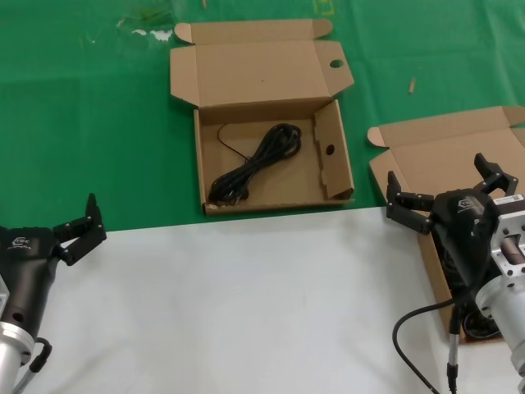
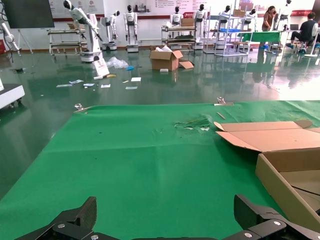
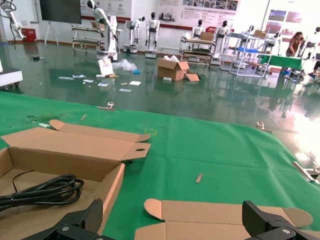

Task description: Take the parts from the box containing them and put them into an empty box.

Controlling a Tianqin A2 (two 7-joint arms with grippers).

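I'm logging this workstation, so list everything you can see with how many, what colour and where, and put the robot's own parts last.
box with hole-punched lid tab: one, brown cardboard, lid open, on the green cloth, centre.
cable bundle: one, black, lying inside that box.
second box: one, brown cardboard, lid open, at the right, partly hidden by the right arm; contents mostly hidden.
green cloth: one, covering the far part of the table.
white surface: one, covering the near part of the table.
small scrap: one, tan, on the cloth right of the centre box.
left pincer: one, black, open, over the white surface's left edge.
right pincer: one, black, open, above the second box.
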